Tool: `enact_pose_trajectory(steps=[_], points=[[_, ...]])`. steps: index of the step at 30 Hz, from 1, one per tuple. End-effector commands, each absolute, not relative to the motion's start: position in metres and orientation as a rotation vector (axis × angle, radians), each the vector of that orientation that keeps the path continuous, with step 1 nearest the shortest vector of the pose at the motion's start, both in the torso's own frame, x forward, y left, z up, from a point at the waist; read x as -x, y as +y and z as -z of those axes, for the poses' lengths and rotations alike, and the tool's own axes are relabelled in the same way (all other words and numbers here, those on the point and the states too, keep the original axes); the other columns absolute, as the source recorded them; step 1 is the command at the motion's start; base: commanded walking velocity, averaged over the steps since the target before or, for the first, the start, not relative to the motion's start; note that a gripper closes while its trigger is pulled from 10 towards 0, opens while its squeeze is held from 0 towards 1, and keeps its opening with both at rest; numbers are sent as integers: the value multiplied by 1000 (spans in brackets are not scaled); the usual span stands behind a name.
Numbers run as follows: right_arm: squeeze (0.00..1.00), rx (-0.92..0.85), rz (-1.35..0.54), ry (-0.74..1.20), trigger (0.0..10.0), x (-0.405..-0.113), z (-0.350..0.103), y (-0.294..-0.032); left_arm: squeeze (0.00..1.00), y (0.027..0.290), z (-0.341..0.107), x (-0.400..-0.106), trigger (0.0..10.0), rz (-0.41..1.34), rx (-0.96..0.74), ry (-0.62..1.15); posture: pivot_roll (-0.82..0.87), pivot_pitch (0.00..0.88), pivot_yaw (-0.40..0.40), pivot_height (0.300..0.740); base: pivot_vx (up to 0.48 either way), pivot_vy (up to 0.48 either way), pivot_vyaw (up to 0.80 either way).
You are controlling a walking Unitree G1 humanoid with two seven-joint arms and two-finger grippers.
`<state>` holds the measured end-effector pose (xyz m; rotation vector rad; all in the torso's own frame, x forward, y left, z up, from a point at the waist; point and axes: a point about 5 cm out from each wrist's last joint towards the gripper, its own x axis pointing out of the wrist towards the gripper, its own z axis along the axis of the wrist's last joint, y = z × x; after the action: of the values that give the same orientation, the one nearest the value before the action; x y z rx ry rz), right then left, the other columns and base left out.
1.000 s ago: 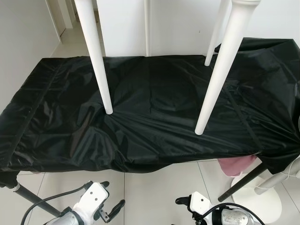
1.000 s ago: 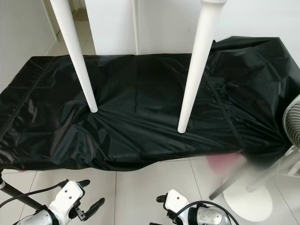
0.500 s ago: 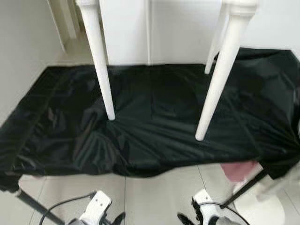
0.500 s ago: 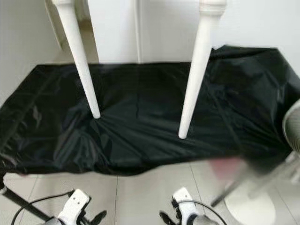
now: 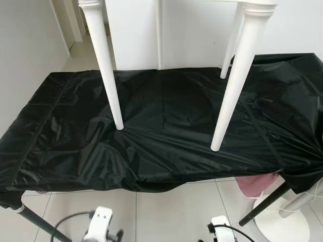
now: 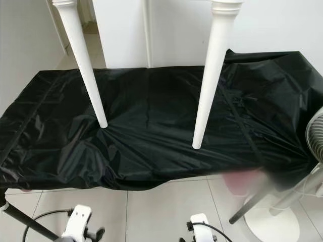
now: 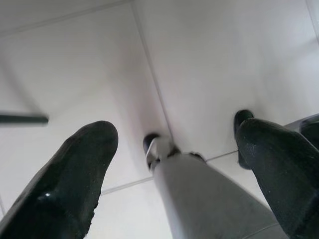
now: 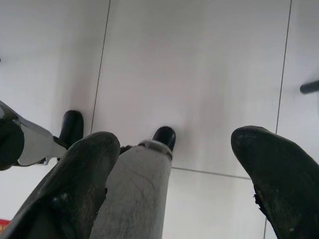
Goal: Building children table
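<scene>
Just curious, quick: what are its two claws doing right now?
Left gripper: open, holding nothing, pointing at the floor.
Right gripper: open, holding nothing, pointing at the floor.

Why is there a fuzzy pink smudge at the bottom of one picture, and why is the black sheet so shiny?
In the right eye view the pink thing under the black sheet is smeared and blurry; in the left eye view it looks sharp. The black sheet has pale glare along its wrinkles in both eye views.

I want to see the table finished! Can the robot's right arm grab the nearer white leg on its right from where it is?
Probably not yet. The right gripper hangs low, open, pointing at the floor tiles, while the white leg stands up on the black sheet.
</scene>
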<state>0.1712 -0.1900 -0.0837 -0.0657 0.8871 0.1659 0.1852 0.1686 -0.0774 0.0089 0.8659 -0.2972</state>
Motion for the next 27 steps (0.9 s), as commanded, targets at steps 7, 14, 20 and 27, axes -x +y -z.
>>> enact_pose_trajectory(steps=[7, 14, 20, 27], points=[[0, 38, -96, 921, 10000, -167, 89, -184, 0, 169, 91, -168, 10000, 203, -25, 1009, 2, 0, 56, 740, 0, 0, 0], [0, 54, -113, 940, 10000, -164, 91, -174, 0, 160, 92, -169, 10000, 257, -89, 1026, -9, 0, 66, 740, 0, 0, 0], [0, 69, -131, 952, 10000, -164, 92, -172, 0, 159, 92, -168, 10000, 256, -82, 1041, -5, 0, 57, 740, 0, 0, 0], [0, 81, -140, 957, 10000, -165, 92, -171, 0, 159, 93, -168, 10000, 265, -89, 1047, 4, 0, 47, 740, 0, 0, 0]])
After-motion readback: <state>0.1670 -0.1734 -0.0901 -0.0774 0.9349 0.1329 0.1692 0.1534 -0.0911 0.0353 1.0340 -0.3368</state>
